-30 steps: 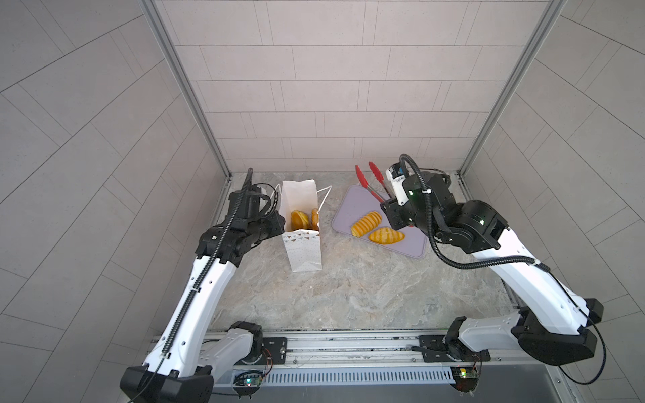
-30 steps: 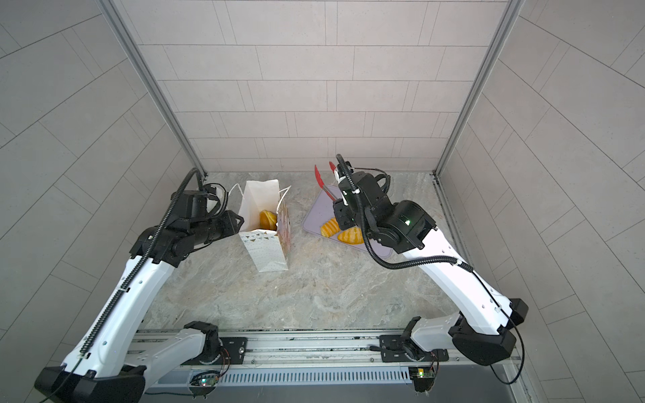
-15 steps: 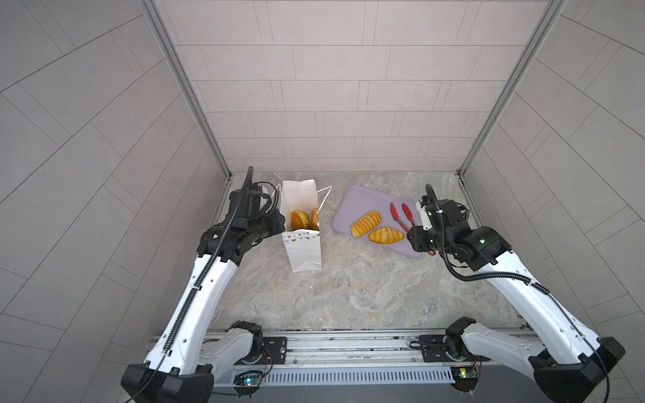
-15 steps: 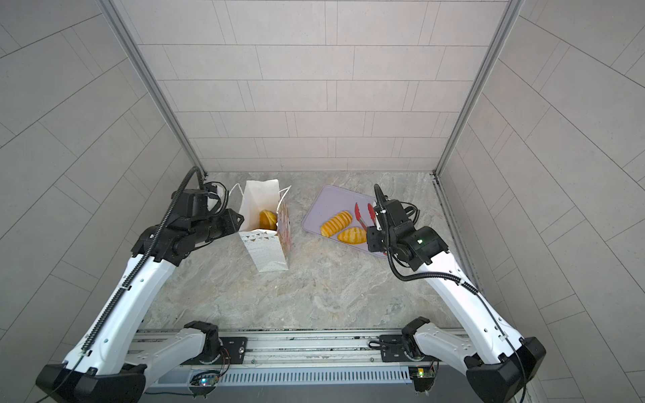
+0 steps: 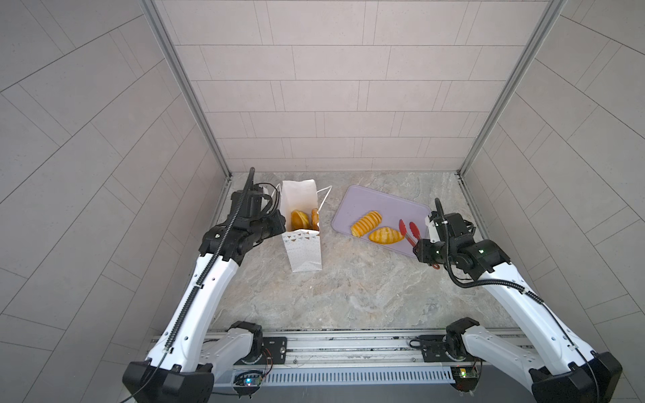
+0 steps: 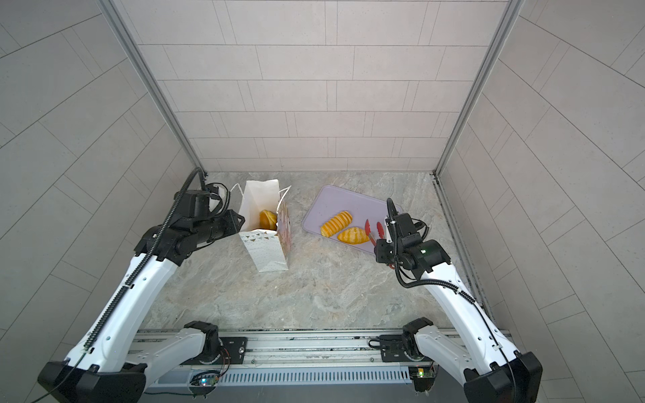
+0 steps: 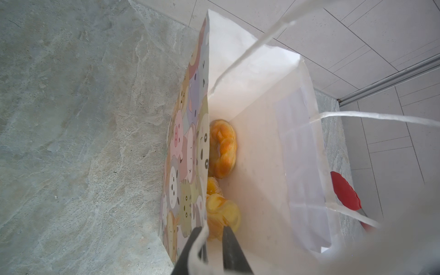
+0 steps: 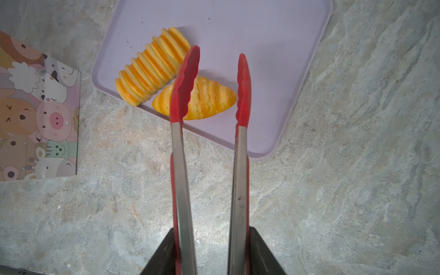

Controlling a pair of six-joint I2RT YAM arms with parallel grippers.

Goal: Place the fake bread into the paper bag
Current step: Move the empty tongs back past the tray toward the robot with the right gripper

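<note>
Left gripper (image 7: 212,232) is at the rim of the paper bag (image 5: 303,253), jaws narrow, one finger on each side of the printed wall. A small gap shows between the fingers, so can't tell if the paper is actually pinched. Bag stands upright on the desk (image 8: 333,190), mouth open. Inside, below the left gripper, a ring loaf (image 7: 222,150) sits against the printed wall. A second yellow piece (image 7: 222,212) lies nearer the fingers, and a bit of a third piece (image 7: 212,187) shows between them. Both top views show orange bread in the bag too.

Right gripper (image 8: 212,238) is closed on the tongs (image 8: 181,171), clamping both metal arms. Tongs stick straight out ahead of the gripper, red tips apart. Just ahead lies a lilac tray (image 8: 273,47), flat on the desk, with two pieces on it. These are a ribbed loaf (image 8: 152,69) and a pointed loaf (image 8: 209,97), side by side near the tray edge closest to the gripper. In the wrist view one tong tip overlaps the pointed loaf and the other sits just off its pointed end; can't tell if they touch it. Ribbed loaf is a little further out, on the bag side. Bag is well apart from the right gripper, its cartoon-animal side facing the tray.
</note>
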